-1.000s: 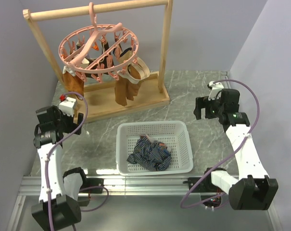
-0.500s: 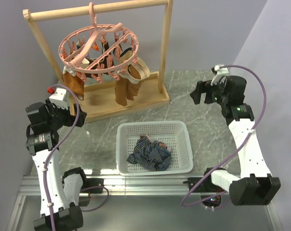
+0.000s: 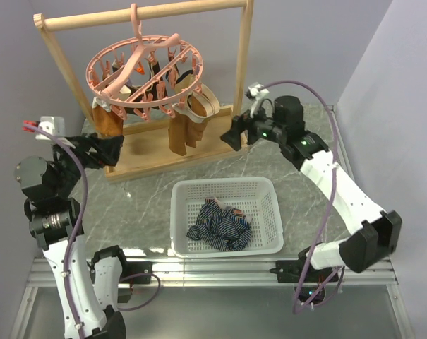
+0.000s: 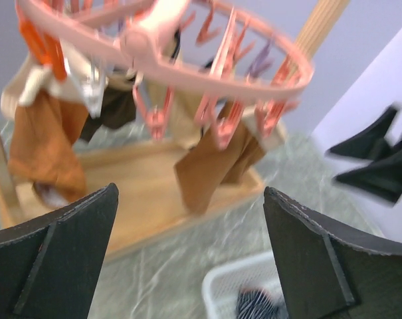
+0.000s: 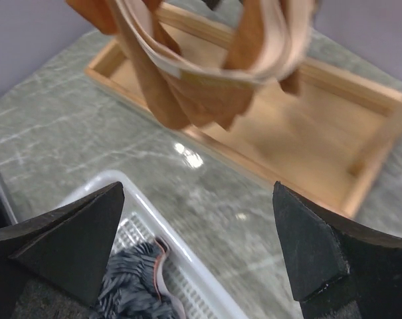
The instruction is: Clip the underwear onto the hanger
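The striped navy underwear (image 3: 220, 226) lies in a white basket (image 3: 224, 185) at 6 o'clock on the table (image 3: 298, 185). The pink hanger (image 3: 144, 70) hangs at 11 o'clock. The left claw (image 3: 106, 150) and right claw (image 3: 233, 134) both gape wide, empty.

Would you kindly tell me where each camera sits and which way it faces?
Top external: above and behind the bases, looking down on the table; both arms show.
Left wrist: on the left gripper, facing the hanger; its open fingers frame it.
Right wrist: on the right gripper, facing down at the basket corner; open fingers show.
Shared: both wrist views catch the underwear.
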